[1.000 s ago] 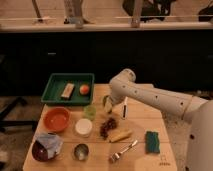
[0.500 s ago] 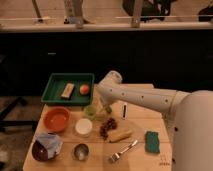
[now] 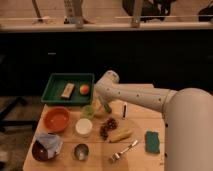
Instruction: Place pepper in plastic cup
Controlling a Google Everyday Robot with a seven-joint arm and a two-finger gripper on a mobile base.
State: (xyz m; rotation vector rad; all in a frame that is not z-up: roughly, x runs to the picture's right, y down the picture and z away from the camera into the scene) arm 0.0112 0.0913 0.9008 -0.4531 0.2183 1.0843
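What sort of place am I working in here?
Likely a staged tabletop test area, not a real kitchen: a wooden table holding an orange bowl, green tray and fork, with a dark counter front behind. The gripper hovers beside the plastic cup.

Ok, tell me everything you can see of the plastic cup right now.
The plastic cup is small, translucent light green, upright and open-mouthed on the wooden table. It stands in front of the green tray, right of the orange bowl, behind the white container. Its contents cannot be made out. The tool hangs close at its right; whether it touches the cup is unclear.
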